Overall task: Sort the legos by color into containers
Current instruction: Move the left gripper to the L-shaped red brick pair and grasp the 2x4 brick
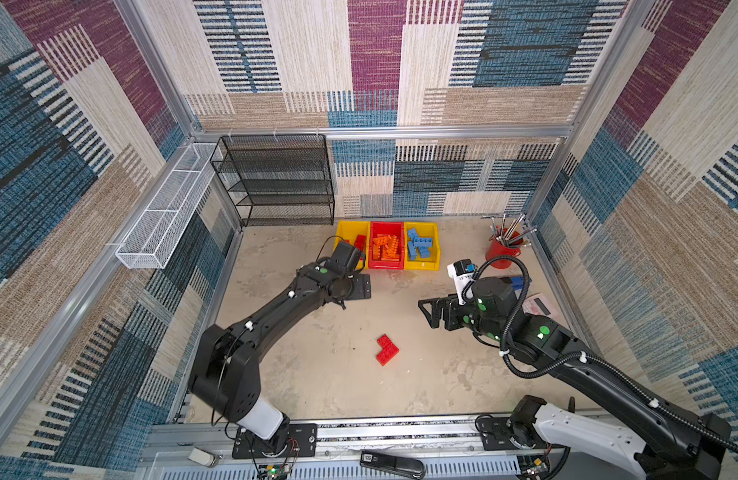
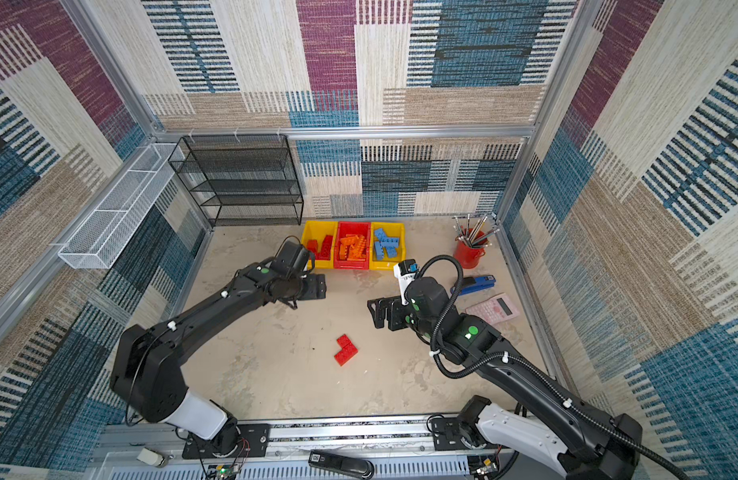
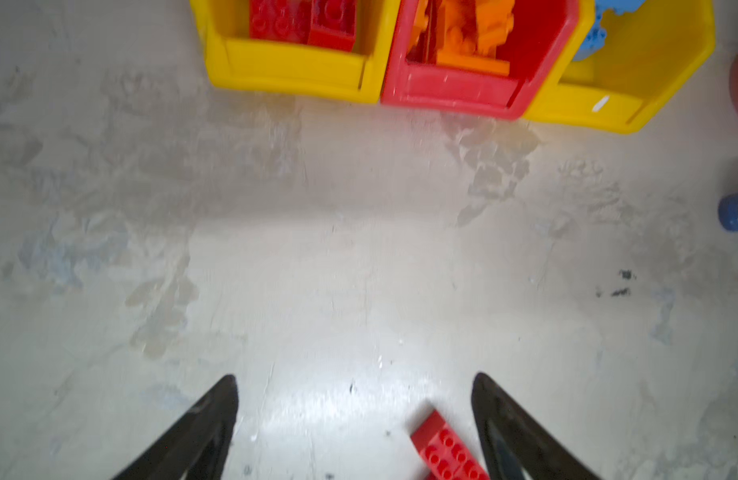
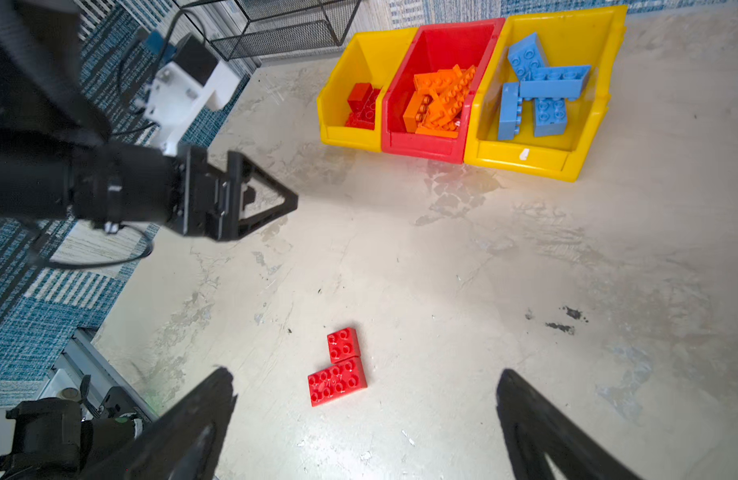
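Your right gripper (image 4: 365, 376) has its jaws spread wide with nothing between them. Just ahead, two loose red legos (image 4: 338, 380) lie studs-up on the table (image 4: 442, 270), touching, forming an L. Beyond them you get three bins touching in a row: first yellow bin (image 4: 350, 141) with binned red legos (image 4: 363, 108), red bin (image 4: 425, 147) with orange legos (image 4: 442, 99), second yellow bin (image 4: 521, 160) with blue legos (image 4: 538, 95). The left gripper (image 4: 290, 203) hangs above the table, well apart from the loose pair.
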Motion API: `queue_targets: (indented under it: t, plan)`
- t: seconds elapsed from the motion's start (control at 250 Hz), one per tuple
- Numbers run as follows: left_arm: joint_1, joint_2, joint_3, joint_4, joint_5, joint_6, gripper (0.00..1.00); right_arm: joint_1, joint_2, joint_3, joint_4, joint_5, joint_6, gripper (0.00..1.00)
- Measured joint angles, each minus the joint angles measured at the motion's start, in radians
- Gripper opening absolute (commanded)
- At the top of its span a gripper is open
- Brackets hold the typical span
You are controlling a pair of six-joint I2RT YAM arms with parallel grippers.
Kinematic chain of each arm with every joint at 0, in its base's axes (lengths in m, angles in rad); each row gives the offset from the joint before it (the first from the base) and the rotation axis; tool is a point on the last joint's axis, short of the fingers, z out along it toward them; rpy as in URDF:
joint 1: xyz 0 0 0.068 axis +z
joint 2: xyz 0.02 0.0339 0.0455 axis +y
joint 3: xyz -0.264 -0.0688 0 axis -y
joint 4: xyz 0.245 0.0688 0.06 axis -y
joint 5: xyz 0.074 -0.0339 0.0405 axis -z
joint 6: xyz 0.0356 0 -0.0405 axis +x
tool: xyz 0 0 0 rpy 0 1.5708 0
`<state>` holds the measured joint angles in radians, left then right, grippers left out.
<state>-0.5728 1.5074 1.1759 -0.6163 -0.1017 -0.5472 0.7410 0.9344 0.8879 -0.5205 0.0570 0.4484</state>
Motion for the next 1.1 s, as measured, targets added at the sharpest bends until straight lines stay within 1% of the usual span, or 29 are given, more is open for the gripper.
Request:
queue_targets:
  t: [0.152,0.28,0.456,0.612,0.776,0.908,0.948,1.016,1.1]
  plan:
    - [-0.123,-0.158,-0.192,0.013,-0.006,-0.031,0.88,0.000,-0.050,-0.049,0.000,-0.001,0.021,0.99]
    - [-0.216,-0.211,-0.283,0.021,-0.009,-0.078,0.87,0.000,-0.076,-0.073,0.000,-0.003,0.037,0.99]
    - [-0.345,-0.195,-0.307,0.055,-0.023,-0.122,0.87,0.000,-0.095,-0.094,-0.001,-0.005,0.053,0.99]
    - [-0.418,-0.105,-0.291,0.098,-0.023,-0.129,0.86,0.001,-0.119,-0.105,-0.002,-0.005,0.066,0.99]
    - [-0.449,-0.006,-0.252,0.113,-0.004,-0.076,0.85,0.001,-0.155,-0.114,-0.018,-0.005,0.077,0.99]
    - [-0.451,0.043,-0.251,0.121,0.002,-0.058,0.79,0.001,-0.185,-0.127,-0.033,-0.002,0.089,0.99]
    - [-0.451,0.058,-0.251,0.129,0.004,-0.055,0.79,0.001,-0.190,-0.129,-0.039,0.000,0.092,0.99]
    - [-0.451,0.090,-0.251,0.148,0.006,-0.051,0.75,0.001,-0.200,-0.135,-0.045,0.002,0.097,0.99]
    - [-0.451,0.129,-0.250,0.166,0.028,-0.051,0.67,0.001,-0.210,-0.143,-0.046,0.005,0.100,0.99]
